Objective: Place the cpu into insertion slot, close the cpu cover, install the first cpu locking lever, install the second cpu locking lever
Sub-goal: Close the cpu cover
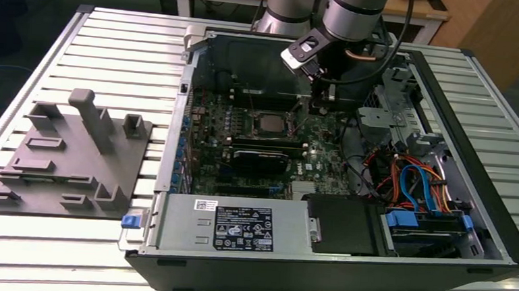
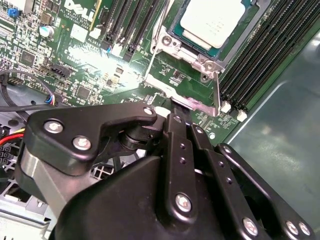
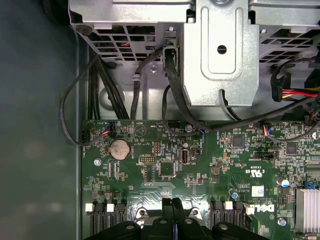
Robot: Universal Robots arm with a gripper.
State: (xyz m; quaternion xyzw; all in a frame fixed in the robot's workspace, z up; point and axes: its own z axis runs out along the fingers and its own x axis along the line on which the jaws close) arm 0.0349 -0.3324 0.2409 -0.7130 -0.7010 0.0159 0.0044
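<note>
One by one, biggest first. Looking, in the exterior view, at a slatted metal table (image 1: 112, 42) carrying an open computer case (image 1: 324, 274) lying on its side, with a grey moulded fixture (image 1: 69, 154) sitting just beside it toward the exterior view's left. Seeing the arm (image 1: 353, 12) hanging from above into the case, over the green motherboard (image 1: 317, 159). Noticing bundled cables (image 1: 411, 182) lying along the case's side toward the exterior view's right.

Finding the gripper (image 2: 175, 107) hovering low over the board. Seeing its two black fingers (image 3: 166, 206) pressed together in the first wrist view, pinching nothing. Placing the tips right at a silvery tab (image 2: 192, 102) on the socket's edge; not managing to tell whether touching or just short.

Finding the cpu (image 2: 212, 20) lying flat in the insertion slot (image 2: 175, 32). Being square, showing no long axis; facing its grey metal top up, away from the board. Seeing the cpu cover (image 2: 172, 45) standing open on its hinge beside it, leaving that top uncovered, its tab end pointing toward the fingertips. Tracing one thin wire lever (image 2: 154, 52) running lengthwise along one side of the slot and a second lever (image 2: 218, 90) along the adjoining side; not managing to tell whether either is hooked. Spotting long black memory slots (image 2: 255, 65) flanking the socket on two sides.

Ending, in the first wrist view, on a round coin battery (image 3: 119, 148) sitting flat on the board.
</note>
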